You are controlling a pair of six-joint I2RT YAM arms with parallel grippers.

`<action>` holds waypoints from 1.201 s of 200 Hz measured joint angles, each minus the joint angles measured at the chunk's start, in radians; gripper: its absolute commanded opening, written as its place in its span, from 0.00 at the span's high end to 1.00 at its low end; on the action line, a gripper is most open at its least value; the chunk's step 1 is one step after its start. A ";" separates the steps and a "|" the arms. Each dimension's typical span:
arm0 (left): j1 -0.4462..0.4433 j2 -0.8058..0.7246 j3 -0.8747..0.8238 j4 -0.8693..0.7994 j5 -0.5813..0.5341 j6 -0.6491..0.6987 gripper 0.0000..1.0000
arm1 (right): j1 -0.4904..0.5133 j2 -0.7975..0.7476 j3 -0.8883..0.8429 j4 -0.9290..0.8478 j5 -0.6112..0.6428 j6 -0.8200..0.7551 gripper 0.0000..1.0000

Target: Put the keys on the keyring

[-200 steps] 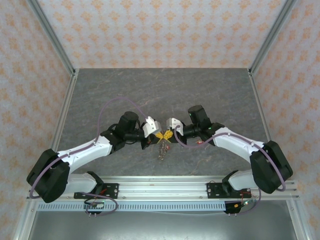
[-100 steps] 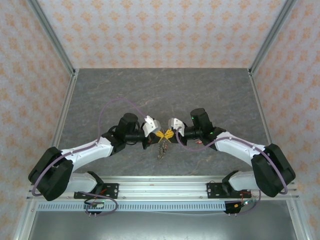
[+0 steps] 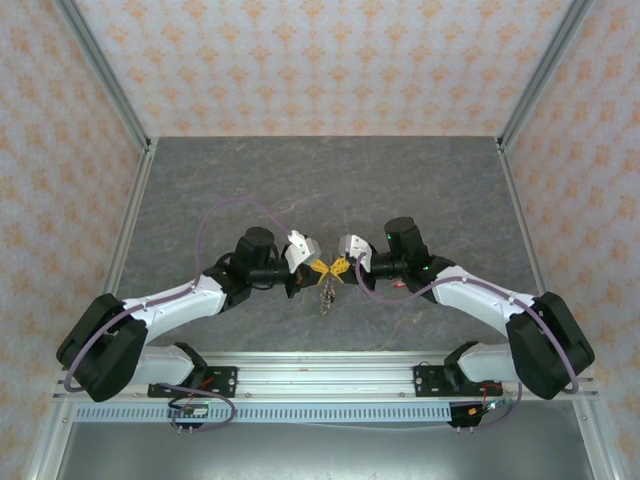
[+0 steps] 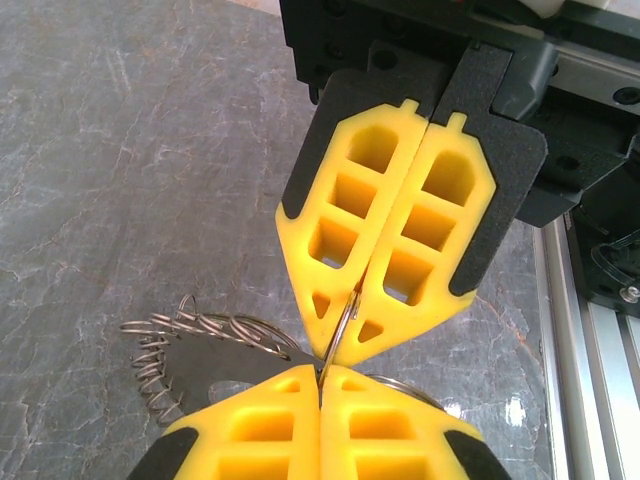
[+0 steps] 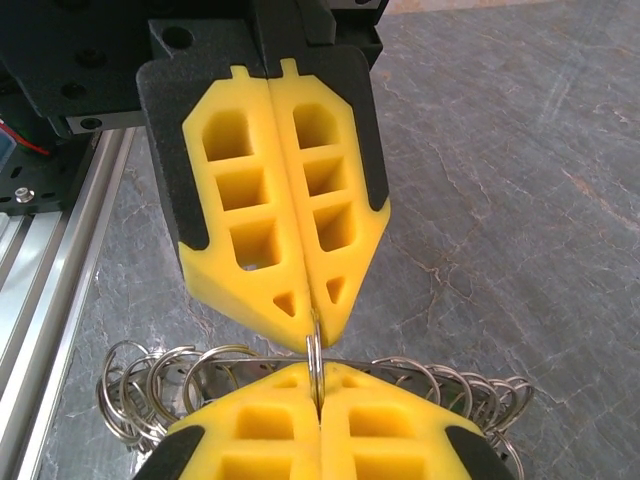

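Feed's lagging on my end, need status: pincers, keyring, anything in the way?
Shut, tip to tip: left pincer, right pincer. Both pinch the keyring wire. Bunched small rings either side of the grip; keys too small to tell.

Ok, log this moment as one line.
left gripper shut on thin ring | right gripper shut on same ring | tips nearly touching | ring bunch below them

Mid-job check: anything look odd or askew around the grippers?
Nothing looks spilled or damaged. One oddity: the left gripper and right gripper are both shut, tip to tip, on the same thin wire loop. The keyring beneath them looks like a lopsided bunch of splayed loops.
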 measured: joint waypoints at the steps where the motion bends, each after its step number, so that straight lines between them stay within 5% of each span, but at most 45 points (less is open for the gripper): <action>1: 0.000 0.000 0.000 0.000 0.000 0.000 0.91 | 0.000 0.000 0.000 0.000 0.000 0.000 1.00; 73: 0.001 0.000 0.041 -0.077 0.055 0.043 0.78 | -0.006 0.000 0.001 -0.006 -0.045 0.000 1.00; 161: 0.002 0.013 0.067 -0.138 0.105 0.101 0.91 | -0.013 0.006 0.001 -0.035 -0.101 0.003 1.00; 187: 0.006 0.013 0.072 -0.148 0.113 0.108 0.83 | -0.013 0.010 0.001 -0.034 -0.109 0.010 1.00; 240: 0.006 0.037 0.097 -0.181 0.144 0.126 0.83 | -0.021 0.027 0.009 -0.045 -0.142 0.014 1.00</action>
